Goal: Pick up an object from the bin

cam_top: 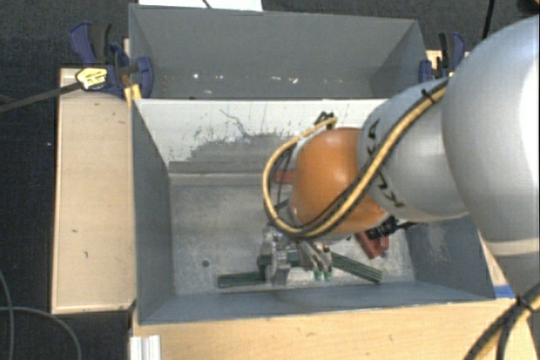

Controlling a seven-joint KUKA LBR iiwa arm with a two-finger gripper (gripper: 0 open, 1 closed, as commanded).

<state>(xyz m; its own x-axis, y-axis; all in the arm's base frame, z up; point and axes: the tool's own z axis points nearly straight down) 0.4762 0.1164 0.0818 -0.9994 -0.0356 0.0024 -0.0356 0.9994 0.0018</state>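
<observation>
Arm: the grey arm [472, 147] comes in from the right side and bends down into the bin [211, 215]; its thick last link covers the right rear part of the bin

Wrist: a round orange cover [325, 173] sits at the wrist, turned toward the middle of the bin, and a yellow-and-black cable [268, 181] makes a loop around its left side

Gripper: the gripper [285, 264] hangs under the orange cover, pointing down, very low over the floor, near the front wall and a little right of the bin's middle

Gripper state: cannot tell; the metal parts at its tip look like one tangle from above, so released or clenched is not clear

Nearest thing: a long dark green stick [240, 280] lies flat on the floor along the front wall; its right end reaches to the gripper's tip and the rest stretches out to the left

Contact: it is not possible to judge if the gripper touches this stick or only stands just over its end

Other things: a second dark green stick [359, 269] lies slanted just right of the gripper, and a small red thing [372, 243] lies behind it, partly under the arm

Bin walls: grey metal, with pale scratch marks on the sloped rear wall
</observation>
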